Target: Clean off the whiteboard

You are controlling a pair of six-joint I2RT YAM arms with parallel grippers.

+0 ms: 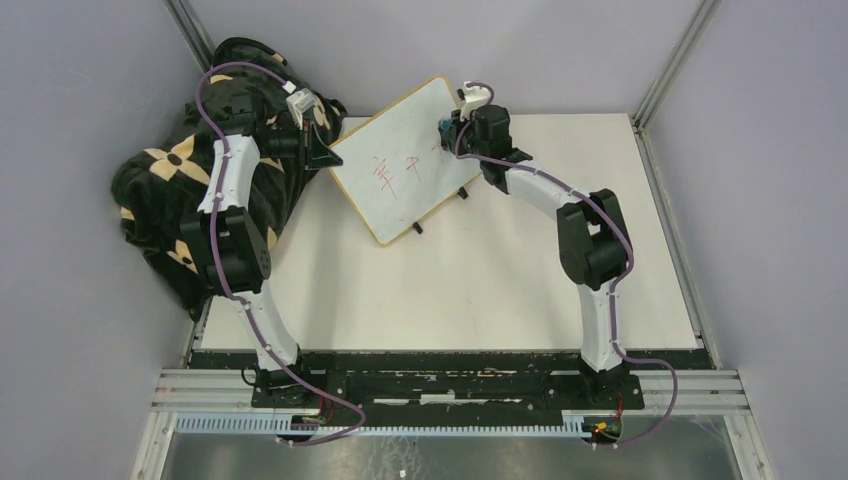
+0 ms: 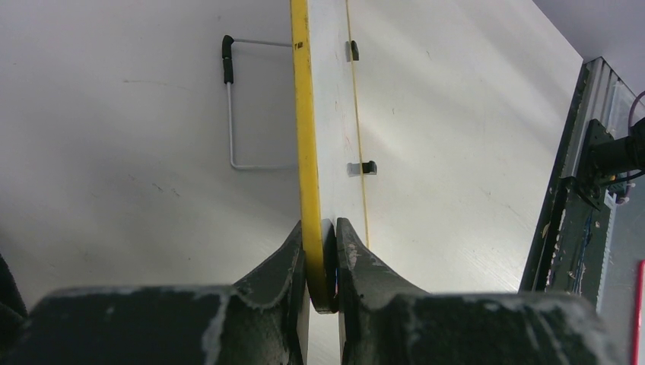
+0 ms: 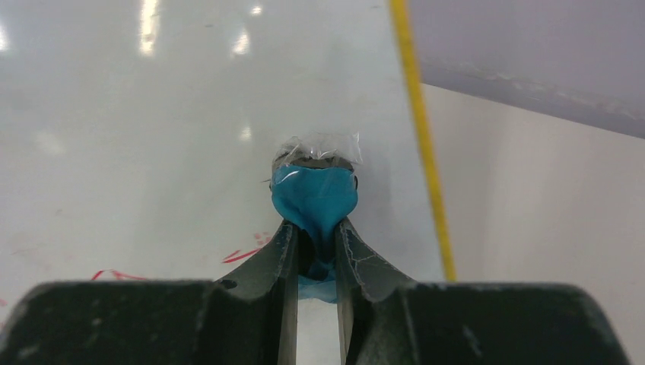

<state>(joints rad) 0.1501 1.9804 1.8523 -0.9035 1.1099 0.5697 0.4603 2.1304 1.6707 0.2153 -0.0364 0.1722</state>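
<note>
**Item 1, whiteboard** (image 1: 405,165): at 12 o'clock of table (image 1: 480,290), wood-framed, turned diagonally. Not lying flat, but tilted up. Red marks (image 1: 395,170) near centre of face, unerased.

**Item 2, left gripper** (image 2: 319,237): at 9 o'clock edge of board, jaws narrow, pinched on frame edge-on. Likely purpose: bracing against the push of wiping.

**Item 3, right gripper** (image 3: 316,237): over 1 o'clock part of face, jaws narrow, clamped on blue pad (image 3: 314,194) wrapped in clear film. Pad tip against or just above white surface; contact not certain. Marks toward 7 o'clock of pad, judged not yet reached.

**Item 4, wire stand** (image 2: 232,114): black-tipped, beside gripped frame, lying toward table; attachment hidden.

**Item 5, patterned fabric** (image 1: 165,190): black and tan, heaped at 9 o'clock past table edge, beneath left arm. No apparent part in task.
</note>
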